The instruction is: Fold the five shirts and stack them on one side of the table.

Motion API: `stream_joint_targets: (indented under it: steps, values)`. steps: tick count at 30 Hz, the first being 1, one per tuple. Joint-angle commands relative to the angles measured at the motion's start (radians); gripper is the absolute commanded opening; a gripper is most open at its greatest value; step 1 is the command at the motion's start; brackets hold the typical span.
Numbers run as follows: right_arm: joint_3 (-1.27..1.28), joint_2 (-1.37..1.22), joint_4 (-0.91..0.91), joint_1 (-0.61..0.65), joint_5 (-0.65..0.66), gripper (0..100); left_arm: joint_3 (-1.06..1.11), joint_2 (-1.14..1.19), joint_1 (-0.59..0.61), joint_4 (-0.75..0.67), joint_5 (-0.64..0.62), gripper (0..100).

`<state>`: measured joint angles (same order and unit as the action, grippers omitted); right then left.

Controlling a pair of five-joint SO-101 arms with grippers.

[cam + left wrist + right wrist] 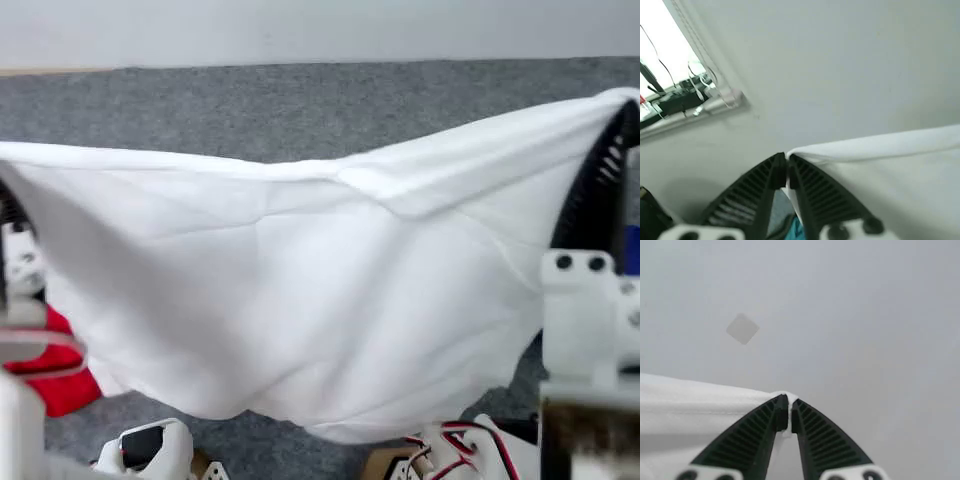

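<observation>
White cotton shirt (330, 300) hangs spread wide across the middle of the high view, lifted off the grey, carpet-textured counter (300, 100). Its top edge starts at the left edge of the frame, dips a little near the centre and climbs to the upper right corner. The lower edge sags toward the bottom centre. At the upper right, the black ribbed finger (600, 190) of an arm meets the raised corner of the cloth.

In the left wrist view, the left arm's jaws are pressed together on a hemmed corner of the shirt, and the fabric stretches away taut from the pinch. In the right wrist view, the right arm's jaws are likewise clamped tight on another corner, with a small tuft of white showing between the tips.

A red piece of cloth (60, 390) lies on the counter at the lower left of the high view, partly behind the hanging shirt.
</observation>
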<state>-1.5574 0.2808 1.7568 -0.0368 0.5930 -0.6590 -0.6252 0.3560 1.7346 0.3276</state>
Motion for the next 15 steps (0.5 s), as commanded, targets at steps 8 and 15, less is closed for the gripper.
stream_joint_targets:
  steps: [8,15]
  values:
    - [0.634,-0.033,0.019,0.015,-0.075,1.0,0.791,-0.018,0.0,-0.146,0.15,0]
    - [1.089,-0.09,-0.211,0.044,-0.078,1.1,1.165,-0.012,-0.002,-0.594,0.213,0]
